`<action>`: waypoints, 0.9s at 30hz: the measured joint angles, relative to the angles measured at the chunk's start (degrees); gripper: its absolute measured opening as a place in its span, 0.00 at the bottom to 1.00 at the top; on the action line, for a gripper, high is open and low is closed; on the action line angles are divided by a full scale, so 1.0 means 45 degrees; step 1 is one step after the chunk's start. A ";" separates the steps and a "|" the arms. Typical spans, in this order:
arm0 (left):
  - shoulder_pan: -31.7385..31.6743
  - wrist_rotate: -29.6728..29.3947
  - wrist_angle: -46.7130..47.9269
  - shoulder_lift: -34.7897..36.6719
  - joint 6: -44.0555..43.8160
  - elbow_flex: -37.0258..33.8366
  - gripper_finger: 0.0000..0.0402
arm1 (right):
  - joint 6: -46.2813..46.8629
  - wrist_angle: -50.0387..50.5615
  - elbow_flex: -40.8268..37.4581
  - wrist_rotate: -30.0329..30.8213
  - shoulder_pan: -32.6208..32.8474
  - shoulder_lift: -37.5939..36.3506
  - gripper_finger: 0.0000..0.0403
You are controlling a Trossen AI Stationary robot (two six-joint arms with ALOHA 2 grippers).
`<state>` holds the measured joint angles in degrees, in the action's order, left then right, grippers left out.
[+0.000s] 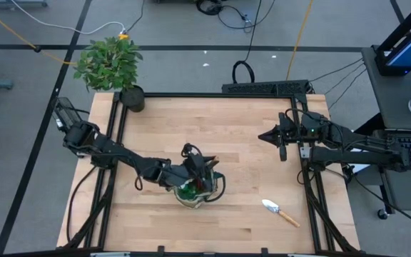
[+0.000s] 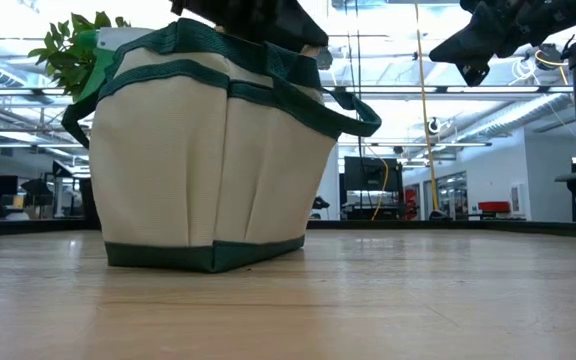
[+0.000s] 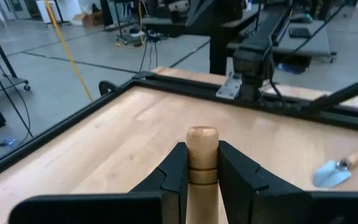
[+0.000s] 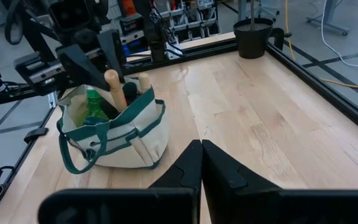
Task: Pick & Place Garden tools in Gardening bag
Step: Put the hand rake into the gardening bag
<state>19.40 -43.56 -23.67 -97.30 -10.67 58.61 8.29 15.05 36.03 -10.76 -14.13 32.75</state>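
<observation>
left tool (image 3: 202, 180) pinching wooden handle (image 3: 202, 152) over bag (image 1: 200, 187); right tool (image 4: 201, 163) pressed together, trowel (image 1: 280, 211) apart

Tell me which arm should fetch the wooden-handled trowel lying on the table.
Right. Its hand is shut on nothing and on the wooden-handled metal trowel's side; the left hand grips a wooden tool handle over the beige canvas bag.

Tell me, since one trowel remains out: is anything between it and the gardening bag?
Nothing visible: bare wood lies between the trowel and the gardening bag. The left hand is over the bag, gripping a wooden handle.
</observation>
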 joint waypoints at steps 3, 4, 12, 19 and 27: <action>-0.0098 0.0118 0.0052 0.0000 -0.0061 -0.0090 0.15 | 0.0000 0.0000 0.0000 0.0015 -0.0004 0.0004 0.00; -0.0155 0.0193 -0.0001 0.0005 -0.0143 -0.0167 0.15 | 0.0000 -0.0004 0.0000 0.0015 -0.0002 0.0000 0.00; -0.0330 0.0445 -0.1815 0.0019 -0.0528 -0.1309 0.15 | 0.0000 -0.0024 0.0000 0.0034 -0.0002 0.0000 0.00; -0.0282 0.0670 -0.2037 0.0019 0.0074 -0.1384 0.18 | 0.0005 -0.0044 0.0000 0.0039 0.0000 0.0005 0.00; -0.0174 0.0558 -0.2156 0.0193 0.1114 -0.1399 0.41 | 0.0005 -0.0044 0.0000 0.0044 -0.0004 0.0005 0.00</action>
<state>18.61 -41.05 -33.37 -96.43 -5.66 52.31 8.32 14.85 36.03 -10.57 -14.15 32.77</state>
